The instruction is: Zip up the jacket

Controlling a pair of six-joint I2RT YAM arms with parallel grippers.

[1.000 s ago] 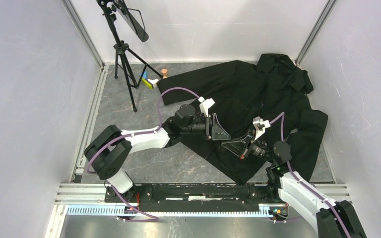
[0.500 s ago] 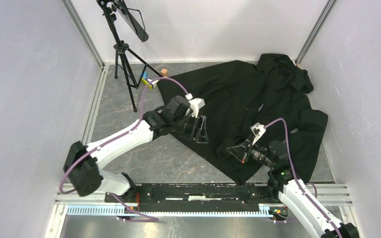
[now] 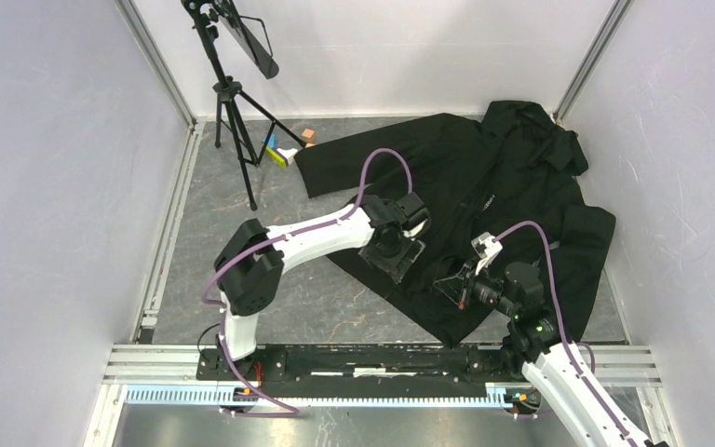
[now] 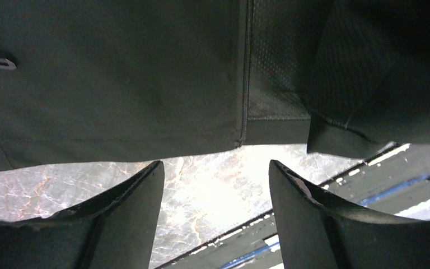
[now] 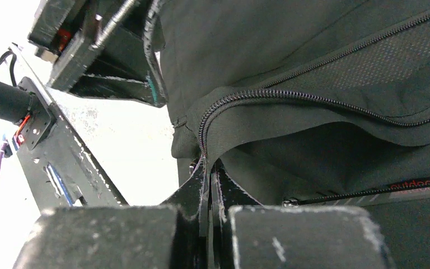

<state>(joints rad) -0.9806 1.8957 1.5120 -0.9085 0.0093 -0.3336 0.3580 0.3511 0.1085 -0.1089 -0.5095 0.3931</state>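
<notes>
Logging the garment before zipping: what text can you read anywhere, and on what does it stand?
"outdoors": red letters on the jacket, low in the right wrist view.
Too small to read: white chest lettering on the jacket, top view.
No other text is readable.

Overhead light is even and soft. At my wrists the tabletop glares white, my near fingers blur, the jacket looks dim.
</notes>
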